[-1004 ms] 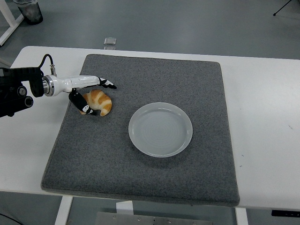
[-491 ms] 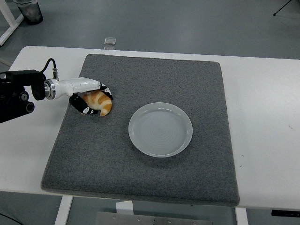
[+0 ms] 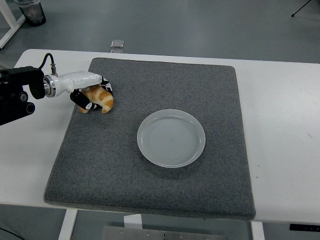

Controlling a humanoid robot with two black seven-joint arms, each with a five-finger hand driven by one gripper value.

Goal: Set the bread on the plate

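Observation:
A golden, croissant-like piece of bread (image 3: pixel 101 99) is held in my left hand (image 3: pixel 94 97) over the left part of the grey mat (image 3: pixel 150 175). The fingers are curled around the bread and it looks lifted slightly off the mat. A white and black forearm leads from the picture's left edge to that hand. The round, pale plate (image 3: pixel 171 138) lies bare on the mat to the right of the bread, well apart from the hand. My right arm does not show.
The grey mat covers most of the white table (image 3: pixel 285 130). A small clear object (image 3: pixel 117 44) lies on the floor beyond the table's far edge. A dark bin (image 3: pixel 31 11) stands at top left.
My left hand's fingers closed around the bread, then the hand rose and drew back toward the upper left with the bread in it.

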